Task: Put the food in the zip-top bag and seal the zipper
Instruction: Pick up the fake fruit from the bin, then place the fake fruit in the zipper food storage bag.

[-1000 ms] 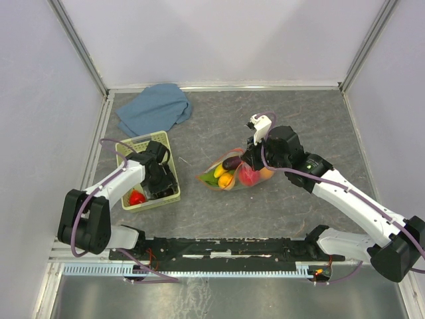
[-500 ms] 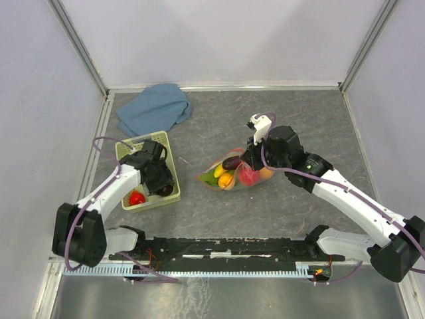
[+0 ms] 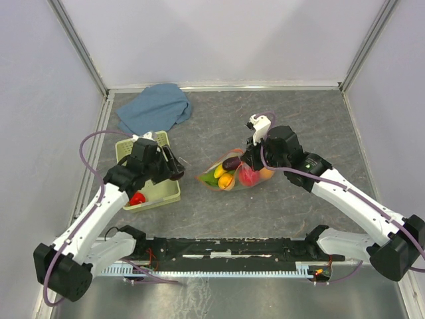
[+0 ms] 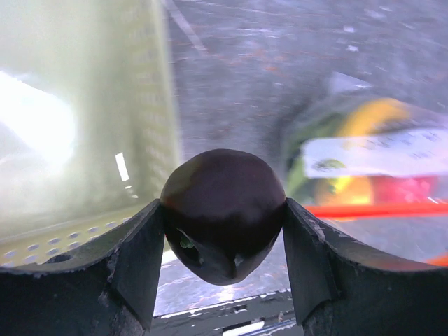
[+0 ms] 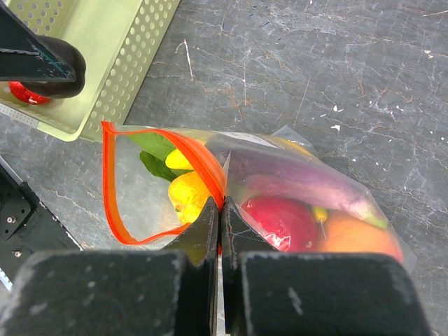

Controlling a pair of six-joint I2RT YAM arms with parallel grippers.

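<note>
The zip-top bag lies mid-table with its mouth open to the left. It holds a green leaf, a yellow banana, a dark purple piece, a red piece and an orange piece. My right gripper is shut on the red-orange zipper at the bag's upper lip and holds the mouth up. My left gripper is shut on a dark purple round fruit, held above the basket's right edge, left of the bag mouth. The fruit also shows in the right wrist view.
The pale green basket stands left of the bag with a red fruit in it. A blue cloth lies at the back left. The black rail runs along the near edge.
My left gripper has lifted out of the basket with the dark purple fruit and moved right toward the bag mouth. The right gripper and the bag have not moved.
</note>
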